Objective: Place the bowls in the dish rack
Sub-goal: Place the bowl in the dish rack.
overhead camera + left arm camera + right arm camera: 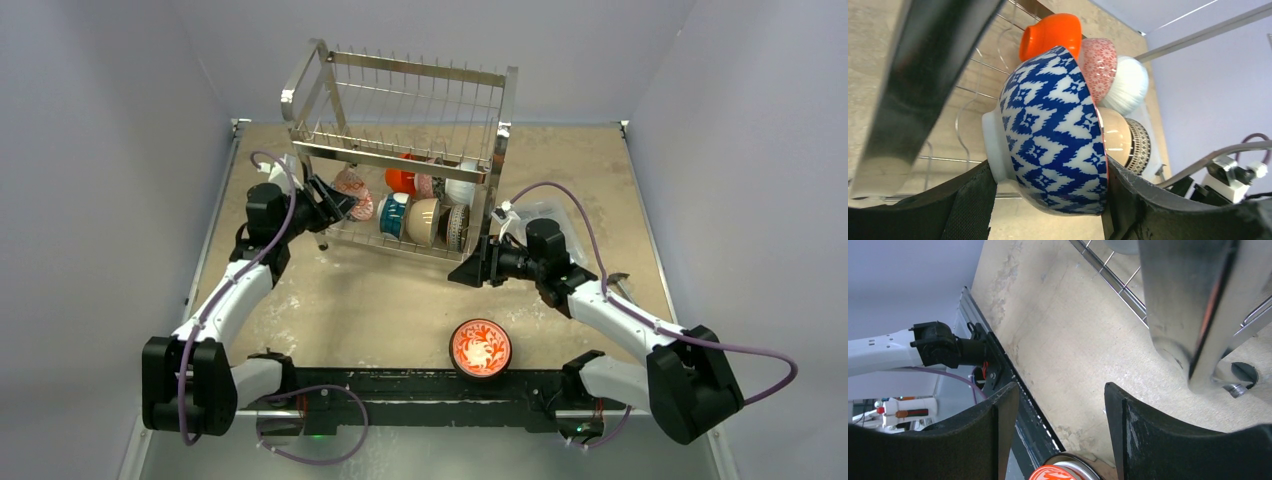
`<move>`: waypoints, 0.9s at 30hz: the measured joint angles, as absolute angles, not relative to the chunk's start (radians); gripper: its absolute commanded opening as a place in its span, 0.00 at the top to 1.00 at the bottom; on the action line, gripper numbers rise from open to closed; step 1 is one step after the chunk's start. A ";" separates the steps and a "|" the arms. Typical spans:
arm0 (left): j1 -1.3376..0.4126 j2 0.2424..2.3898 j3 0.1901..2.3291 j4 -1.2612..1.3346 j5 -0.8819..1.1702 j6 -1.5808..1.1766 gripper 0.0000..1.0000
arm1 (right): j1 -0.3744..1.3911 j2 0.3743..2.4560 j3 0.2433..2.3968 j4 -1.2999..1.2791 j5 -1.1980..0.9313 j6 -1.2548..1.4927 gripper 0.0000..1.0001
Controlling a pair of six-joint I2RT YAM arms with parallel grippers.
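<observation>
The left gripper (335, 207) is clamped on a blue bowl (1053, 135). One finger (973, 205) presses the white foot and the other presses the rim, so the bowl stands on its edge. In the top view it is at the 9 o'clock end of the dish rack (388, 160), by the low shelf. I cannot tell if it rests on the wires yet. Other bowls already stand in there, like the orange bowl (1050, 32) and the tan bowl (1115, 135).

I think the job now is to slip the blue bowl into a free slot. To do it well, keep the bowl on its edge and line it up with a gap in the wires. Go slow past the shiny rack leg (908, 100), close by at the bowl's 9 o'clock. Let go only when the wires carry the bowl, or it may tip.

The right gripper (1060, 397) has its fingers apart and holds nothing. One red flower bowl (480, 347) waits on the table (380, 300) at 6 o'clock.
</observation>
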State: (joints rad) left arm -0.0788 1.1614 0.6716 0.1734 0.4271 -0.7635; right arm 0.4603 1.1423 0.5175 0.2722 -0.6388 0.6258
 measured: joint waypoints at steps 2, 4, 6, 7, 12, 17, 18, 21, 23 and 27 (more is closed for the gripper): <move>-0.078 1.171 0.686 0.153 0.405 -0.735 1.00 | 0.460 1.142 0.517 0.272 -0.639 0.625 0.35; -0.078 1.182 0.698 0.136 0.382 -0.702 1.00 | 0.460 1.142 0.517 0.272 -0.639 0.625 0.35; -0.078 1.194 0.702 0.129 0.364 -0.673 1.00 | 0.460 1.142 0.517 0.272 -0.639 0.624 0.35; -0.078 1.201 0.704 0.122 0.356 -0.660 1.00 | 0.460 1.142 0.517 0.272 -0.639 0.624 0.35; -0.086 1.229 0.709 0.077 0.326 -0.599 1.00 | 0.460 1.142 0.517 0.273 -0.639 0.624 0.35; -0.146 1.234 0.719 0.025 0.216 -0.512 1.00 | 0.460 1.142 0.517 0.273 -0.640 0.624 0.35; -0.163 1.239 0.723 0.014 0.182 -0.494 1.00 | 0.460 1.142 0.517 0.273 -0.639 0.624 0.35; -0.212 1.261 0.739 -0.010 0.101 -0.448 1.00 | 0.460 1.142 0.517 0.273 -0.640 0.624 0.35; -0.234 1.272 0.745 -0.022 0.057 -0.427 1.00 | 0.460 1.142 0.517 0.273 -0.639 0.624 0.35; -0.247 1.280 0.751 -0.040 -0.012 -0.401 1.00 | 0.460 1.142 0.517 0.273 -0.640 0.624 0.35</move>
State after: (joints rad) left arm -0.2474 1.2804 0.7509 -0.0402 -0.0120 -0.4011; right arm 0.4603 1.1423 0.5175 0.2733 -0.6395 0.6243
